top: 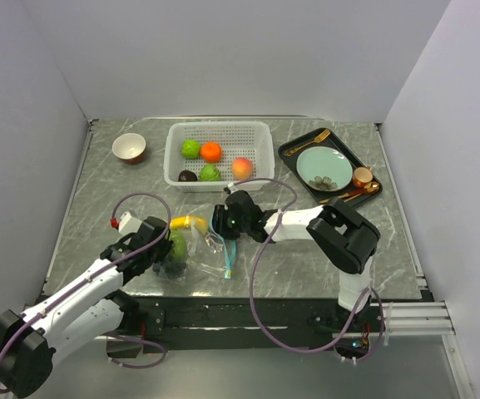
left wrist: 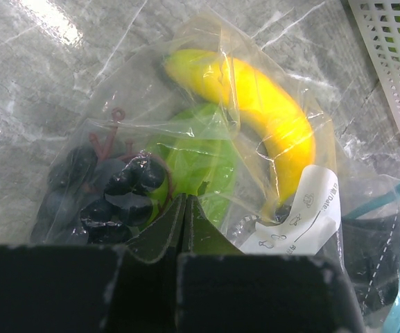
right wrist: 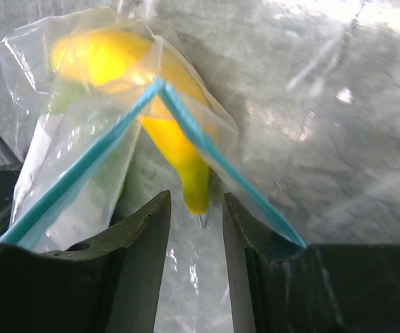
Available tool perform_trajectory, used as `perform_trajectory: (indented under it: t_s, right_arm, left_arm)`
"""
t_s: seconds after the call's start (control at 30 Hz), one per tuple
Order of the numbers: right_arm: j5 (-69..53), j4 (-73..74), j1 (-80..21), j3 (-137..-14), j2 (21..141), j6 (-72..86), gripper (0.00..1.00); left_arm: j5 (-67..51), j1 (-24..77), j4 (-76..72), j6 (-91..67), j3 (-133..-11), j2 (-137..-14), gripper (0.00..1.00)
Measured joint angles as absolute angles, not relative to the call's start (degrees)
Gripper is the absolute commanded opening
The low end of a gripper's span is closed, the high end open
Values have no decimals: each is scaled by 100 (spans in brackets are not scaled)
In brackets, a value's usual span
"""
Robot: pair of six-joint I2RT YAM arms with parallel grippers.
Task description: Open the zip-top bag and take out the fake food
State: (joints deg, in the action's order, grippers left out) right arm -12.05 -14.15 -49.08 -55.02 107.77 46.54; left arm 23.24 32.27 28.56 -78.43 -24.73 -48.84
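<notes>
The zip-top bag [top: 202, 249] lies on the marble table with its teal zip strip [right wrist: 206, 142] parted in a V. Inside it are a yellow banana [left wrist: 269, 118], a green fruit [left wrist: 200, 166] and dark grapes [left wrist: 109, 187]. My left gripper [left wrist: 184, 208] is shut on the bag's plastic at the closed end, beside the grapes; it also shows in the top view [top: 152, 249]. My right gripper [right wrist: 196, 205] is open at the bag's mouth. The banana's tip [right wrist: 196, 198] hangs between its fingers without touching them. The strip runs over the right finger [right wrist: 269, 243].
A white perforated basket [top: 260, 137] at the back holds two green fruits, an orange, a peach and a dark piece. A small bowl [top: 129, 148] stands at the back left. A black tray [top: 294, 154] at the back right carries a pale-green plate, a cup and cutlery.
</notes>
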Motion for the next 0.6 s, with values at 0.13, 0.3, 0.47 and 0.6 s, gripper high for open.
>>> perform_trajectory:
  t_s: [0.13,0.3,0.47,0.6]
  right_arm:
    - [-1160,-1361,-5033,-5712,10943,4595,44]
    - [-1116,-1282,-5116,-5852,11030,4591,45]
    - [-1046,-1190,-5131,-6031,11135,4600,46]
    - [-1026,-1192,-5146,-6130,11220,4604,36]
  left_arm:
    - [2320,3227,2838,-7822,-2460,-4884,1]
    - [2318,3227,2810,-7806,-2445,-4884,1]
    - [2316,3227,2777,-7800,-2405,-4845,1]
    - [2316,3227,2759,-7797,-2383,-4818,2]
